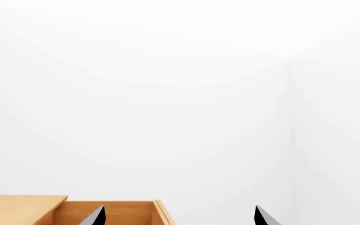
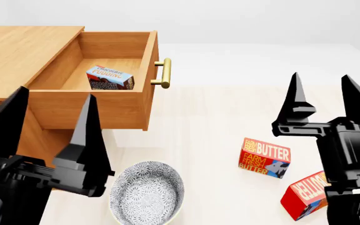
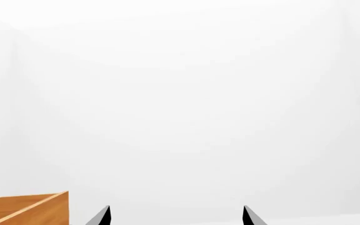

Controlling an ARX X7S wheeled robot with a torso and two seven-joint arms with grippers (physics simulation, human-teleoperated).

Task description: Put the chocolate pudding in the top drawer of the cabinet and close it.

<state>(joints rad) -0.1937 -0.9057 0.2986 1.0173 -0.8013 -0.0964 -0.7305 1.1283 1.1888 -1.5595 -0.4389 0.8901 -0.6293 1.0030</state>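
The chocolate pudding [image 2: 110, 78] lies inside the pulled-out top drawer [image 2: 147, 79]. The left hand [image 2: 48, 126] and right hand [image 2: 329, 101] are wide open, holding nothing.

Left gripper [image 2: 48, 110]: matte black, two long tapered fingers [image 2: 86, 136] ending in sharp points, blocky faceted housing behind them. Right gripper [image 2: 327, 96]: identical black construction, angular stepped body behind its fingers. No markings, cables or screws discernible.
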